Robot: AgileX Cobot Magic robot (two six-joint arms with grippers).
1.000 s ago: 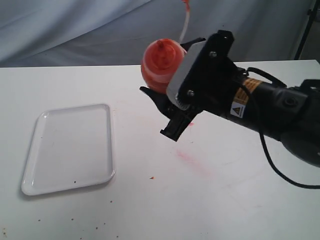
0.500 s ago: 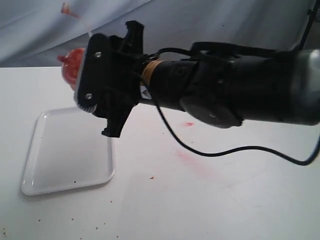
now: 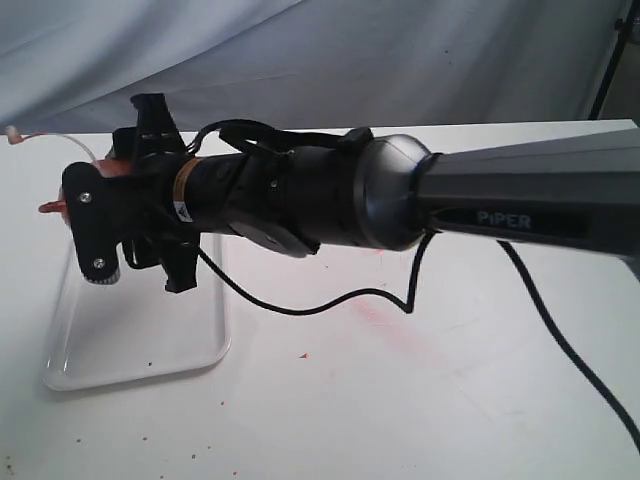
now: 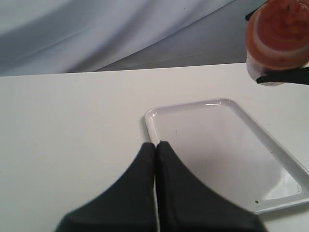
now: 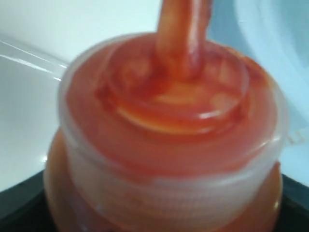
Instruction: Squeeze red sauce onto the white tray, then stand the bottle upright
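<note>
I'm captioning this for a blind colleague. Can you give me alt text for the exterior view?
The right arm reaches leftward across a white table, and its gripper holds the bottle sideways above the tray, with the red nozzle pointing left. Faint red smears mark the table.

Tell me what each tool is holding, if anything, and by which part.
The right tool grips the bottle by its body, just below the cap. The left tool is shut and holds nothing.
</note>
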